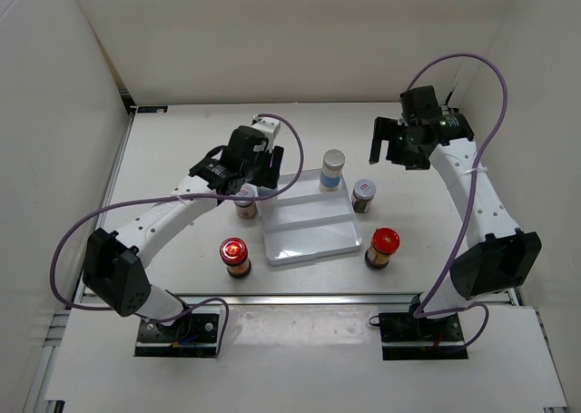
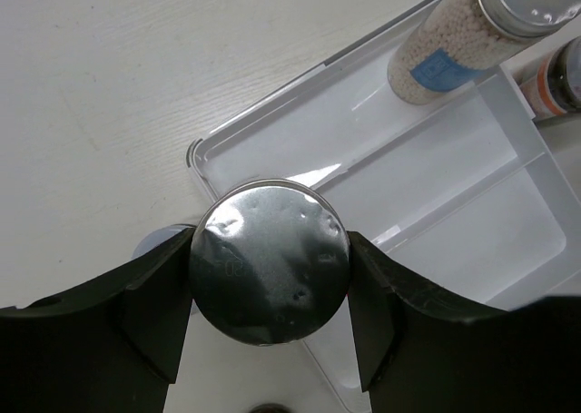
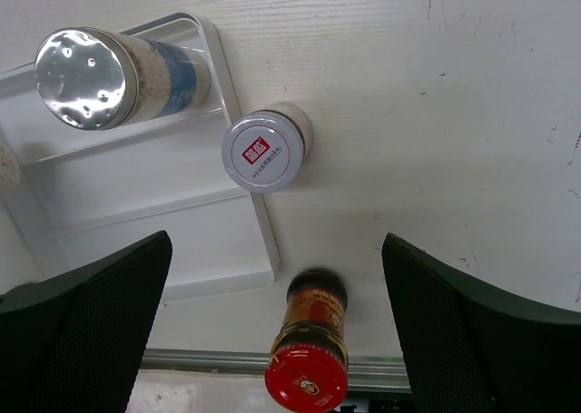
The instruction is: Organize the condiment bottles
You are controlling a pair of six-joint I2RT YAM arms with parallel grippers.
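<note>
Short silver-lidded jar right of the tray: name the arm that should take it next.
Right. The right gripper hangs open over that side, the jar in its wrist view. The left gripper is shut on a silver-capped bottle at the tray's corner.

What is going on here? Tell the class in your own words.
Two robot arms are sorting condiment jars around a white ridged rectangular tray. The left arm's fingers are closed on a silver-capped jar at the tray's far left corner. The right arm's fingers stand open and empty, off to the tray's right. One tall white jar with a silver cap and blue label stands in the tray. Two red-capped brown jars and two short silver-lidded brown jars stand outside it.
</note>
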